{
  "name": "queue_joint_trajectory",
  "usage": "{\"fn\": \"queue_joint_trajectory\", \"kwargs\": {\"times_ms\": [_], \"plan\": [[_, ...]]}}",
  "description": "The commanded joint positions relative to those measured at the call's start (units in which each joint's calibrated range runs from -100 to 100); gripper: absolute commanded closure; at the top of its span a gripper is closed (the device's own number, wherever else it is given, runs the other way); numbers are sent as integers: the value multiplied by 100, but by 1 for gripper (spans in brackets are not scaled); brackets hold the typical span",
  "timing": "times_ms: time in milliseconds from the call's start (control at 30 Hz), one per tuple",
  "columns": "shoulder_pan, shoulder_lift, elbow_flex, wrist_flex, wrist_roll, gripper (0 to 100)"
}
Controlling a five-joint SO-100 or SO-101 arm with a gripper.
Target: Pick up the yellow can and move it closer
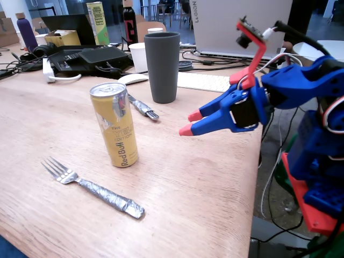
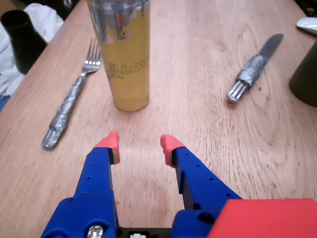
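One gap decides the coming move: the stretch of bare table (image 2: 208, 124) between the gripper (image 2: 140, 145) and the yellow can (image 2: 125, 54). In the wrist view the can stands straight ahead of the fingertips, slightly toward the left finger, near but not touching, and nothing lies between them. Its long axis is upright, so the two fingers, which sit side by side with a space between them and hold nothing, would meet its round wall from either side. That space looks roughly as wide as the can, so it may need to widen a little first, as a judgement.

In the fixed view the gripper (image 1: 191, 123) hangs above the table to the right of the can (image 1: 114, 124), fingertips aimed at it.

A foil-wrapped fork (image 2: 69, 101) lies to the left of the can as the wrist camera sees it, and a foil-wrapped knife (image 2: 252, 69) lies off to the right, both clear of the straight path. A dark grey cup (image 1: 162, 66) stands beyond the can in the fixed view; whether it holds anything cannot be told. The can's top appears unopened.
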Motion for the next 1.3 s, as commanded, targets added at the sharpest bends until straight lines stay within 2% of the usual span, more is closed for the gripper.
{"fn": "queue_joint_trajectory", "kwargs": {"times_ms": [0,67,167,233,333,467,533,700,800,967,1033,1200,1267], "plan": [[-87,-36,34,97,479,59],[-87,-36,34,89,293,59],[-87,-36,34,89,-371,59],[-87,-36,34,105,-527,60],[-87,-36,15,582,-537,73],[-87,-36,6,623,-537,93],[-87,-36,6,623,-518,99],[-71,-11,6,598,-469,100],[-71,727,-296,475,-464,100],[-104,2639,-485,-1611,-454,100],[-341,3008,-844,-2054,-337,100],[-1356,3077,-1693,-1947,-147,100],[-1475,3145,-2260,-1463,-147,100]]}}
